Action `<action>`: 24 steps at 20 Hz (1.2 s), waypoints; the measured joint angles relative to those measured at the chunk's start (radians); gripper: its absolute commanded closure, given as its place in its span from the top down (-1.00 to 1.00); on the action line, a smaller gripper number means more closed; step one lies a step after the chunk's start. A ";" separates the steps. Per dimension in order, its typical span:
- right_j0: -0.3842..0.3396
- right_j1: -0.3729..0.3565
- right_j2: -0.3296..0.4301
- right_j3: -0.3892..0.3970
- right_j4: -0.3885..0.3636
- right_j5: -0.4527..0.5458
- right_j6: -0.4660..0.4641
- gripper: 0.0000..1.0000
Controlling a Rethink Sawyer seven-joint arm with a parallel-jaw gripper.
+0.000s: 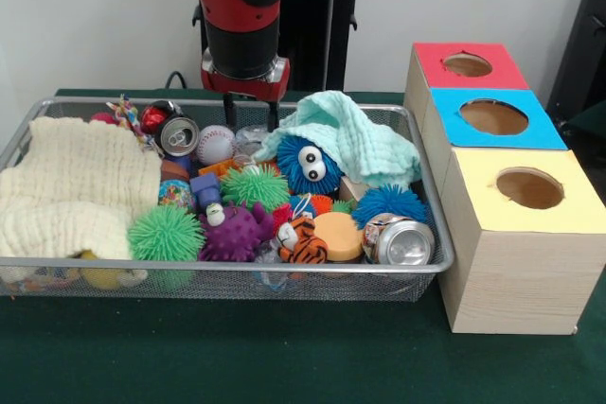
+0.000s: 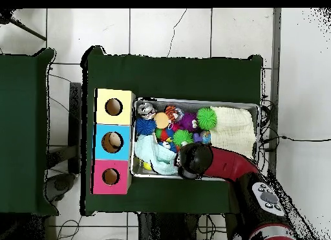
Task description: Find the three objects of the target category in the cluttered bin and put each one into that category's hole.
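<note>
A wire mesh bin (image 1: 431,201) holds a heap of toys. My gripper (image 1: 253,123) hangs over the bin's back middle, open, its two black fingers apart just behind a baseball (image 1: 215,144) and beside a mint cloth (image 1: 365,139). Nothing sits between the fingers. Under that cloth peeks a blue fuzzy ball with eyes (image 1: 309,166). Two green spiky balls (image 1: 166,232) (image 1: 254,184), a purple spiky toy (image 1: 235,234), a blue spiky ball (image 1: 391,202), a tiger toy (image 1: 301,243), an orange disc (image 1: 339,234) and two cans (image 1: 400,241) (image 1: 179,135) lie around. In the overhead view the arm's wrist (image 2: 194,158) covers the gripper.
A cream cloth (image 1: 76,186) covers the bin's left end. Right of the bin stands a wooden box row with round holes: red top (image 1: 467,65), blue top (image 1: 494,117), yellow top (image 1: 528,188). Overhead, the yellow box (image 2: 114,107), blue box (image 2: 113,141) and red box (image 2: 110,176) adjoin the bin (image 2: 255,108).
</note>
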 measured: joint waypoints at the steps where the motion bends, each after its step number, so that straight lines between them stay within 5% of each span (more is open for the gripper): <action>1: 0.000 0.003 0.000 -0.001 0.000 0.000 0.000 1.00; 24: -0.005 0.024 0.004 -0.003 -0.011 -0.064 0.000 1.00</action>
